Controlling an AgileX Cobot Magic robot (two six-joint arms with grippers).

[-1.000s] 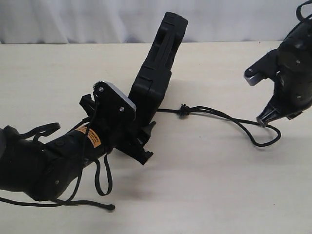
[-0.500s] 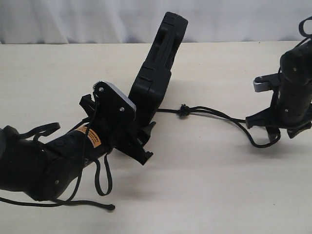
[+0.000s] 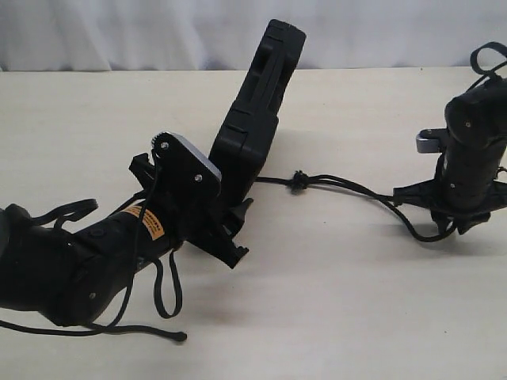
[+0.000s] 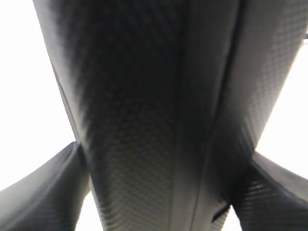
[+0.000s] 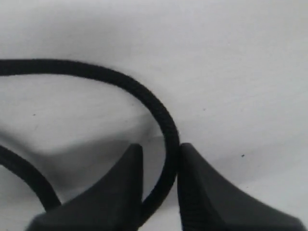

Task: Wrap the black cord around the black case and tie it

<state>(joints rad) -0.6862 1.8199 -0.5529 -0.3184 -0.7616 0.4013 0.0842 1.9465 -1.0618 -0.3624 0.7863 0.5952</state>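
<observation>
right gripper (image 5: pixel 160 161) has swung down well right of the black case (image 3: pixel 257 119), closing on the black cord (image 5: pixel 120 77). left gripper (image 3: pixel 228 218) clamps the tilted case.

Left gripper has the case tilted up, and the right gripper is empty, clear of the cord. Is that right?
Not quite. The right gripper isn't clear of the cord: the right wrist view shows its fingers closing on a strand of the black cord. The left gripper does hold the black case tilted up.

Tilted black case (image 3: pixel 257 119) blocks centre; black cord (image 3: pixel 348 188) stretches rightward across table (image 3: pixel 341 301); open surface nearer camera.
</observation>
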